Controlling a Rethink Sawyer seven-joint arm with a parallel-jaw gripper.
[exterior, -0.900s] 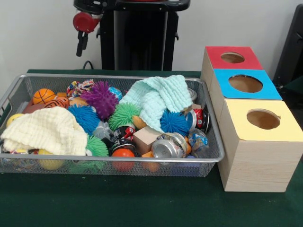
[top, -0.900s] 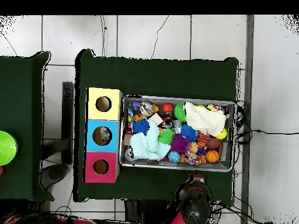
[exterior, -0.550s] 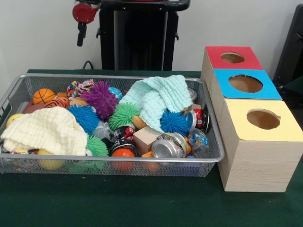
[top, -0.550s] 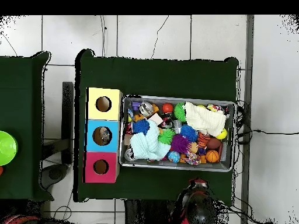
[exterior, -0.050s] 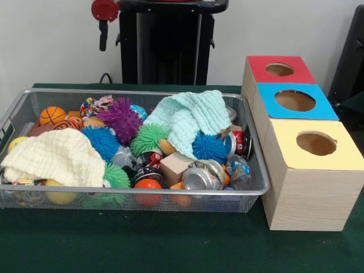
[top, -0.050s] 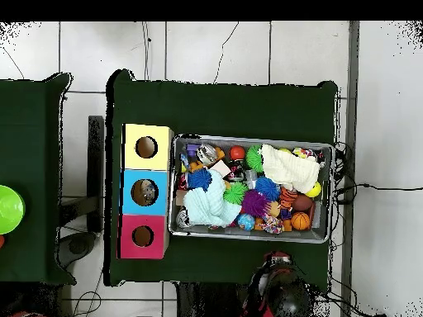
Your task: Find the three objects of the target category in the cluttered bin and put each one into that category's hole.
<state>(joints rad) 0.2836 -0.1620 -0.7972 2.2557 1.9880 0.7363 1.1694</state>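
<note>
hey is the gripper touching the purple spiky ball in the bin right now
Apart. The front view shows the gripper hanging high near the picture's top, with bare wall between it and the purple spiky ball down in the bin.

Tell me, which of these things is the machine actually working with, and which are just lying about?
Part of the job:
wire bin full of toys, cans and cloths
red box, blue box and yellow box, each with a hole
gripper, raised behind the bin

Lying about:
green bowl on the side table
</note>
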